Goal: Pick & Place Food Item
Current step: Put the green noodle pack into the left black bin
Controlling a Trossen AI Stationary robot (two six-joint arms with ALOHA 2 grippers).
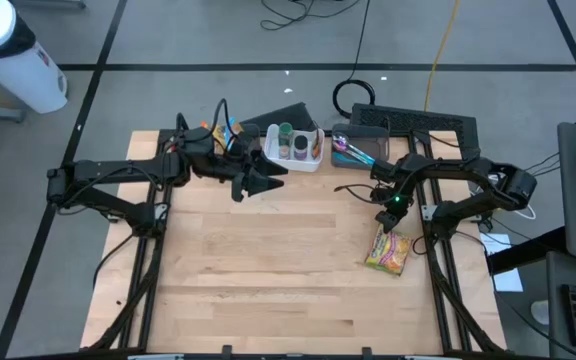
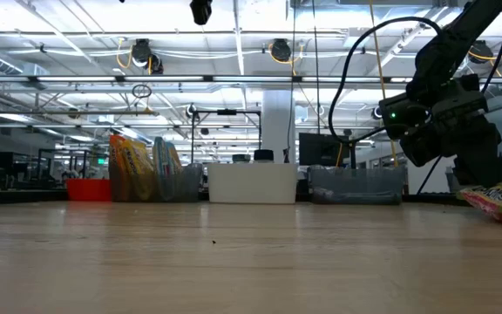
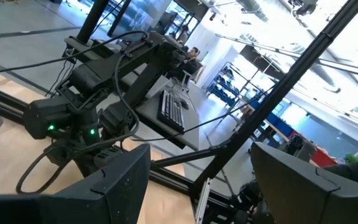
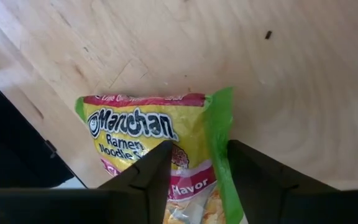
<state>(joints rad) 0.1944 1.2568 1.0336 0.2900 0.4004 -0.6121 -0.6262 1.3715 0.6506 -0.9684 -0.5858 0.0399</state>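
Right tool (image 4: 194, 171), fingers apart, hovers above the yellow plastic ramen packet (image 4: 160, 149) on the wooden table (image 4: 278, 81); slick wrapper could slip or crumple.

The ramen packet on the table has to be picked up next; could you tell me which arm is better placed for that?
The right. Its gripper hangs directly above the ramen packet with fingers open, straddling it. The left gripper sits near the white bin at the table's far side, well away from the packet.
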